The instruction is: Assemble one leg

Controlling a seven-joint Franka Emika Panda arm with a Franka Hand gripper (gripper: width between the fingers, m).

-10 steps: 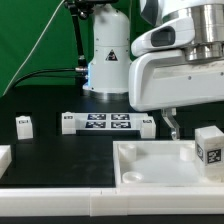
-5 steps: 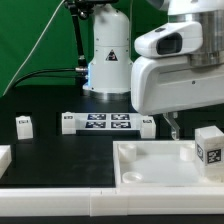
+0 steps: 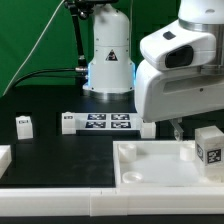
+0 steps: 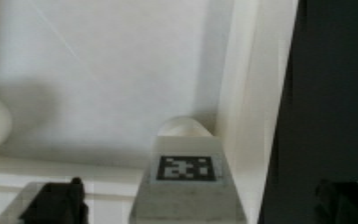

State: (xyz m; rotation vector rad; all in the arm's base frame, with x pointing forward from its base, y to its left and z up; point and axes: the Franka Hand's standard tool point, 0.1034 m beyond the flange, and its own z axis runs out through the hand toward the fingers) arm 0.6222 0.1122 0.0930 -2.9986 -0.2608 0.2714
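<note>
1. Turning in place since a second ago, the arm (image 3: 185, 85) hangs over the tray (image 3: 165, 165).
2. Tagged leg (image 3: 209, 148) stands on the tray beside its rim.
3. Open fingers (image 4: 55, 203) straddle the leg, gripping nothing; an off-centre close could topple it.

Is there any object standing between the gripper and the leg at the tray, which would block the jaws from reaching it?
Nothing visible does. In the wrist view the leg shows straight ahead, in the gap between the open jaws of the gripper, with free space on each side of it.
</note>
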